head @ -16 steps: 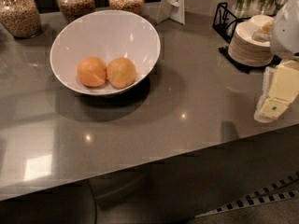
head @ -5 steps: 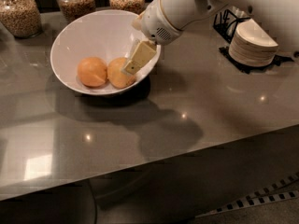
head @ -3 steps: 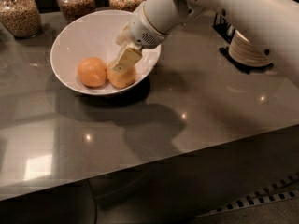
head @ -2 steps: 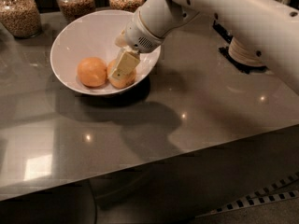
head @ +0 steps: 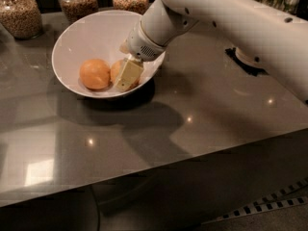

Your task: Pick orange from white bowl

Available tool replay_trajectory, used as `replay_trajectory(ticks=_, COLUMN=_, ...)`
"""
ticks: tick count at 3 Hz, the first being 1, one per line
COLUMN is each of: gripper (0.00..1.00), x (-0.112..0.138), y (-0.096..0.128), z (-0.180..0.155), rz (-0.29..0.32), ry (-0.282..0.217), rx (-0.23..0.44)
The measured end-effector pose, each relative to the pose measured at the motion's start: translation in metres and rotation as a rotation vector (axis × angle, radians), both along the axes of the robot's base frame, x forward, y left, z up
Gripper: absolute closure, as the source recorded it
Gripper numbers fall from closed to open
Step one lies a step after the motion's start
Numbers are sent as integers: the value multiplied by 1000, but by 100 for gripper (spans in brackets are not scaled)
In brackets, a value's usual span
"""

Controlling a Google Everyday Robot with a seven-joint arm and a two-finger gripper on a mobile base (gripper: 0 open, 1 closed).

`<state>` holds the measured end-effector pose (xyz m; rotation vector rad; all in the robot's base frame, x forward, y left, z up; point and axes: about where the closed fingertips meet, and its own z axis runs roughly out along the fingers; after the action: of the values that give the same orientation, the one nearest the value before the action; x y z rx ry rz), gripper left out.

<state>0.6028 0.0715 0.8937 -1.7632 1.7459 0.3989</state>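
Found cream, blocky gripper (head: 128, 76) deep in glossy white bowl (head: 82, 37) on smooth grey bench (head: 216, 109), partly covering dull round orange (head: 117, 71) beside smoother, brighter fruit (head: 95, 74); could not tell whether clamped.

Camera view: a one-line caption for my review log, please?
The claw reaches into the white bowl, against the partly hidden orange, beside a brighter second fruit, on a grey counter.

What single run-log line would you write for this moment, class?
gripper: down inside white bowl, over duller orange | brighter orange: beside it, clear of gripper | orange lifted: not yet
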Motion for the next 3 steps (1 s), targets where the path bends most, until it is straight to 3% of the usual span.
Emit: replay_trajectory(ticks=3, gripper=22, x=22, y=-9, z=-37, rz=-45, ry=-20, rx=-104)
